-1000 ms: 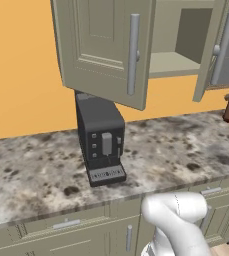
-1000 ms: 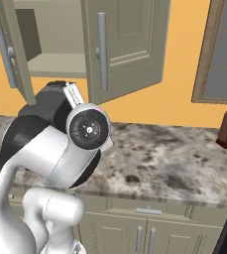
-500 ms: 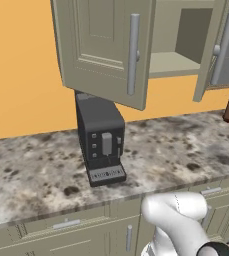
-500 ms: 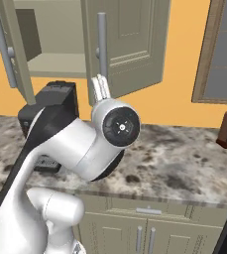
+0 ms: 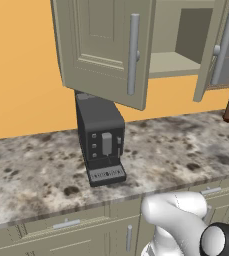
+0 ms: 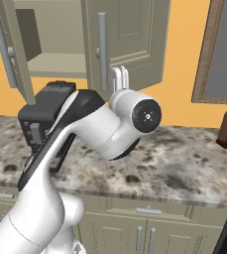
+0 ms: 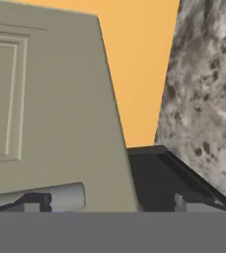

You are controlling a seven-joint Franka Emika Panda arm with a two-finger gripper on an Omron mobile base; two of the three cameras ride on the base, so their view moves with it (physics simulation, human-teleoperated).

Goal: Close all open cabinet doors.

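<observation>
The big speckled grey stone bench (image 5: pixel 176 145) runs along the orange wall. Above it hangs the grey-beige wall cabinet, and both of its tall doors stand open. The left cabinet door (image 5: pixel 103 45) swings far out over the black coffee machine (image 5: pixel 102 140). The right cabinet door (image 5: pixel 215 50) is open too.

In the hand view the right door is right in front of me, very close. Its long silver bar handle (image 7: pixel 45 196) lies low in that view, by one of my finger tips. The handle runs up and down on the door, near the edge that swings free.

My gripper (image 6: pixel 120 78) points up at the bottom part of that door, in front of its outer face. It is spread wide and holds nothing.

I think I must push this door away from me, back toward the cabinet. The right door is the nearer one, so it should go first.
</observation>
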